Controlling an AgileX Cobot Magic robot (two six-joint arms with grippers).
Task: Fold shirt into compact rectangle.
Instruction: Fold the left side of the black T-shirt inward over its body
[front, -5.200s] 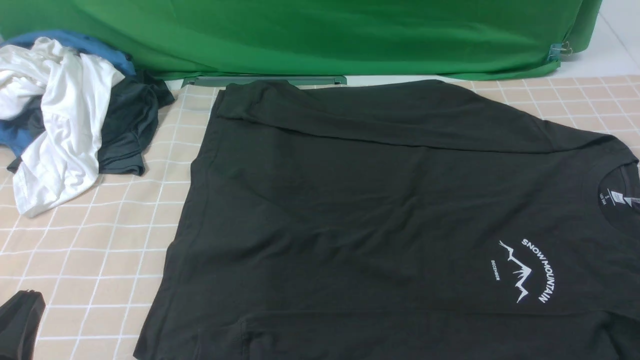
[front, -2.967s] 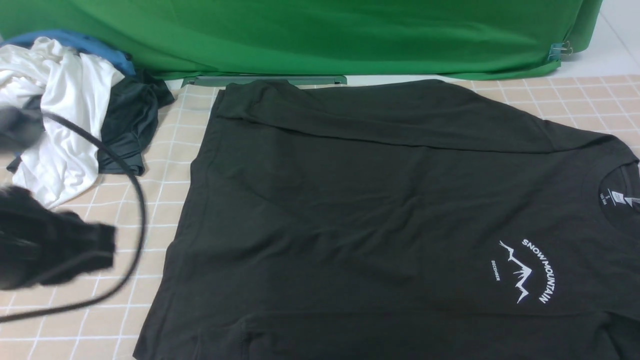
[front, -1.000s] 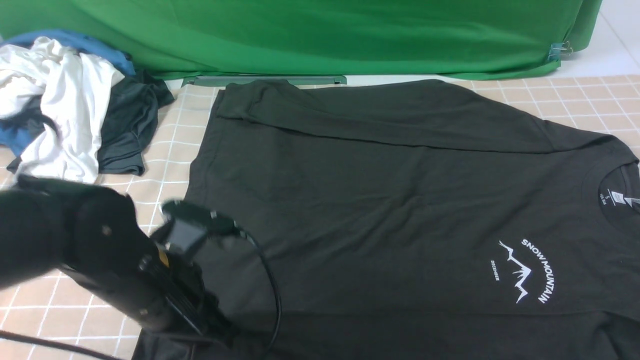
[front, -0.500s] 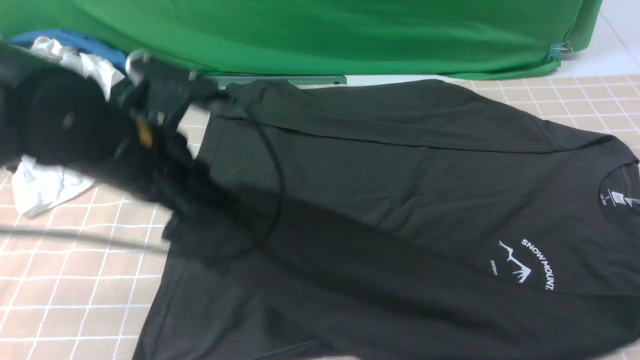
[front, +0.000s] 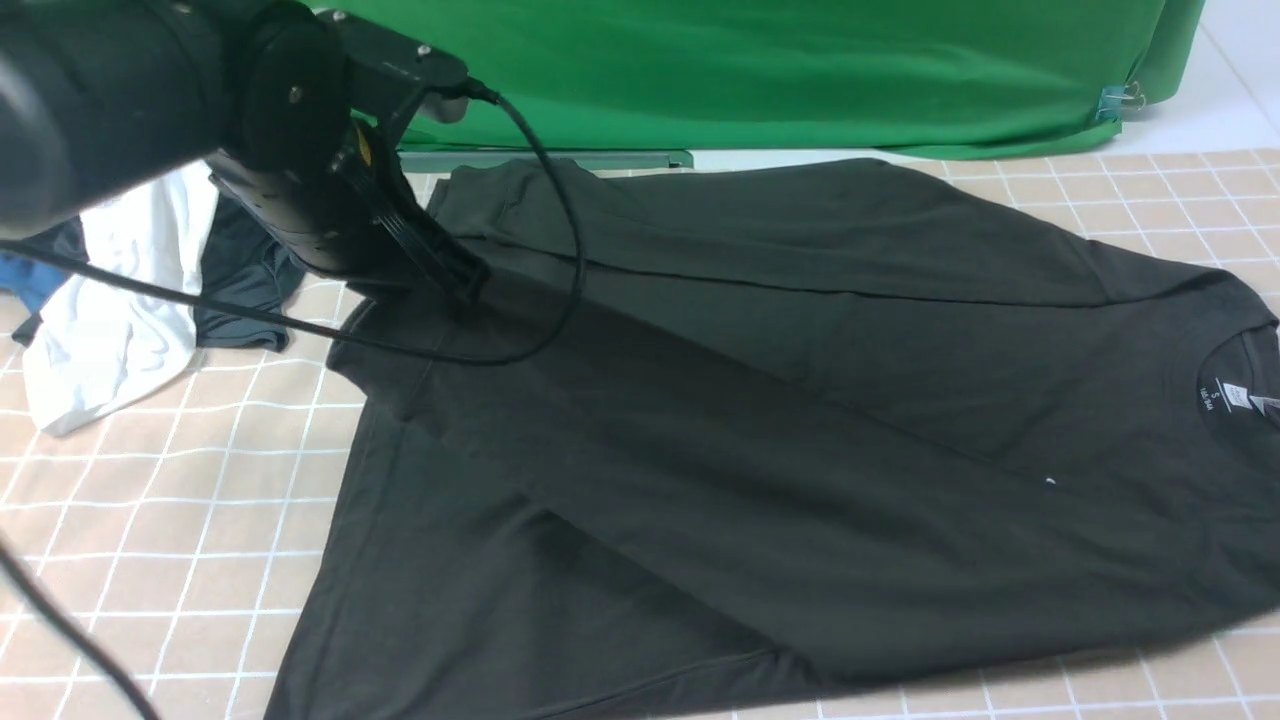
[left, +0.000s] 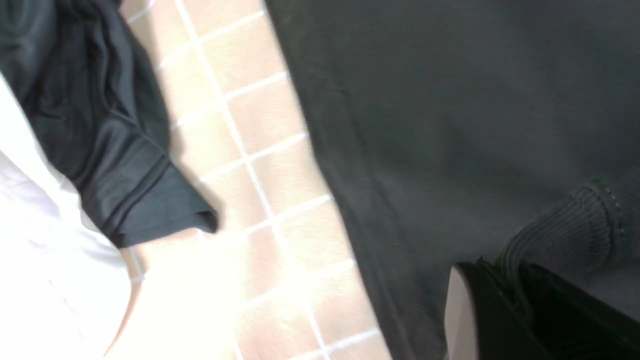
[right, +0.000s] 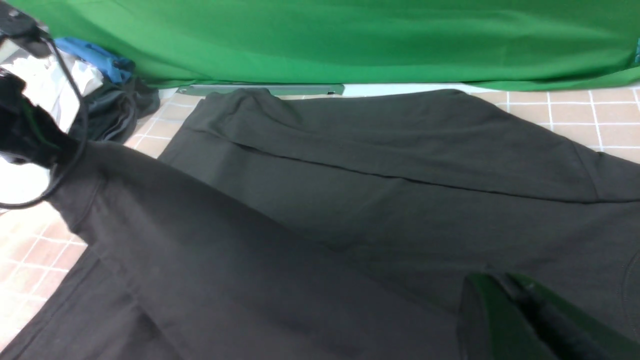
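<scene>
The black shirt (front: 800, 400) lies spread on the checked cloth, its collar and white neck label (front: 1235, 395) at the right edge. Its near half is doubled over toward the back, covering the chest print. My left gripper (front: 465, 290) hangs over the far left part of the shirt, shut on the stitched hem (left: 575, 220), which runs between its fingers (left: 505, 267). The right gripper (right: 492, 282) is outside the front view. In its wrist view its fingers are shut together with dark shirt fabric (right: 300, 200) drawn up to their tips, close to the collar.
A pile of clothes sits at the far left: a white garment (front: 110, 340), a dark grey one (front: 240, 290) and a blue one (front: 20, 280). A green backdrop (front: 750, 70) closes off the back. The left arm's cable (front: 555, 200) loops over the shirt.
The left arm came in from the near left, took the shirt's near hem and carried it up and toward the back. The fold now covers the chest print.
</scene>
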